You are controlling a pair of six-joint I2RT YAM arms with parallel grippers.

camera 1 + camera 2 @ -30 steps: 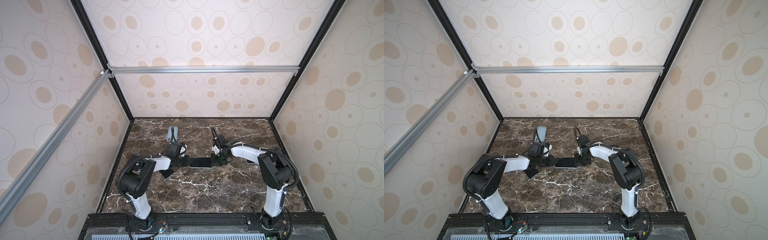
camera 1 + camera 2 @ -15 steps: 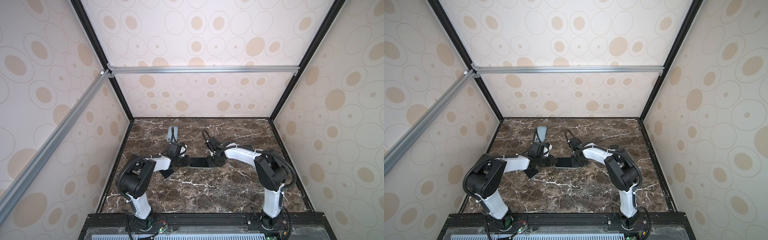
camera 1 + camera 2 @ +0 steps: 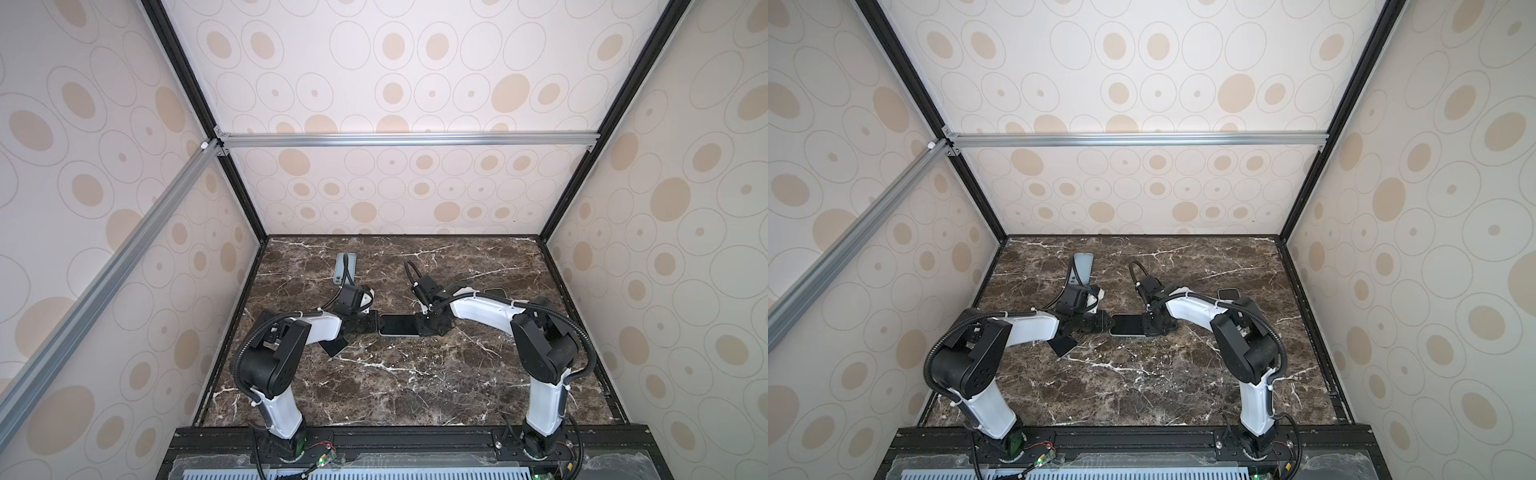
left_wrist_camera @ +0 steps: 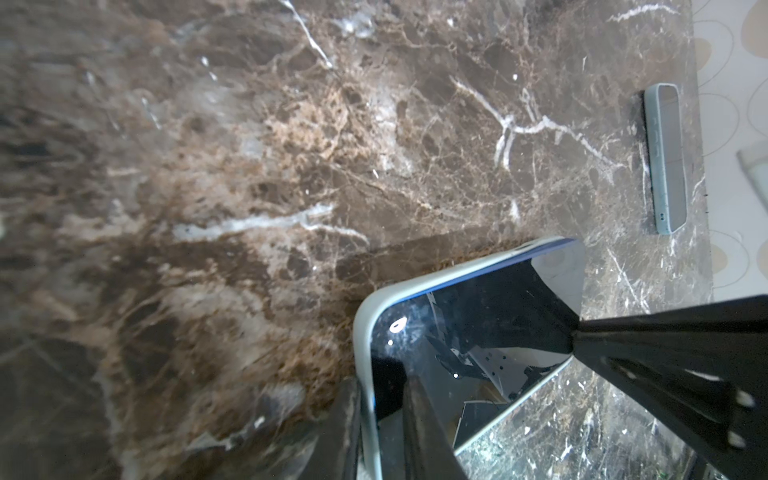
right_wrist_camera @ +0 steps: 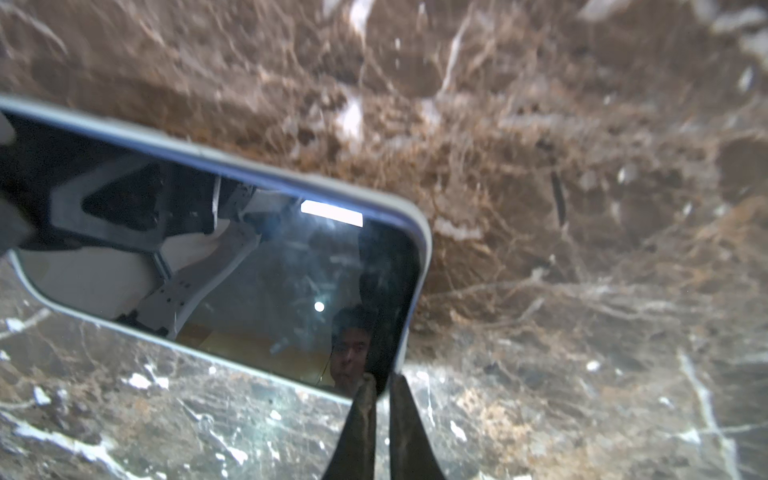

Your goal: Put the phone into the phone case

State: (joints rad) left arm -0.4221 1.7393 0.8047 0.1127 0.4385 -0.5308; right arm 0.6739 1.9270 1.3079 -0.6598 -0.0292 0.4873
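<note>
The phone [image 3: 398, 324] [image 3: 1128, 325] lies flat at mid-table with its dark screen up, between my two grippers. It sits inside the pale phone case, whose rim [image 4: 360, 332] [image 5: 419, 249] frames the screen. A strip of the phone's blue edge [image 4: 548, 246] shows above the rim along the far long side and around the right end. My left gripper [image 4: 380, 386] [image 3: 376, 324] is shut on the case's left end, with one finger outside the rim and one on the screen. My right gripper [image 5: 380, 380] [image 3: 419, 326] is shut on the rim at the right end's corner.
A second pale phone or case [image 3: 345, 268] lies at the back left, partly behind the left arm's cable. Another cased phone [image 4: 665, 158] [image 3: 494, 292] lies behind the right arm. A dark flat piece [image 3: 334, 347] shows beside the left forearm. Patterned walls enclose the marble table [image 3: 395, 386].
The right wrist has turned and swung left, its cable loop moving with it, while the gripper stays at the phone's right end. The left arm and the phone have not moved.
</note>
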